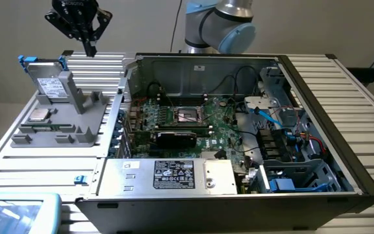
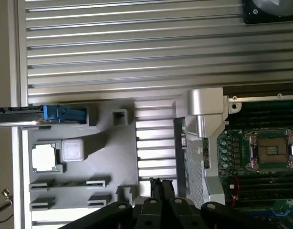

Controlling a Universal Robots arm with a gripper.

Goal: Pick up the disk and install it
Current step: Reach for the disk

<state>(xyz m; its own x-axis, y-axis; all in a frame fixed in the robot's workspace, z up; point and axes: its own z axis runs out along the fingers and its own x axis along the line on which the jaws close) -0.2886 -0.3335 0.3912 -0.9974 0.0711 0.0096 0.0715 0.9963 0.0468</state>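
I can't read a single word or number from here. The print nearest the claw is a pale marking on its own black body, too small for me to make out. Just beneath the claw, the disk carries a white label with dark lines I can't resolve. Well apart from the claw, toward the exterior view's lower middle, a black label with white print and symbols sits on the silver box, beside a small white sticker. I can't read either of them.

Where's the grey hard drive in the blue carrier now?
The drive stands upright on the grey tray at the exterior view's left, beside the computer case.
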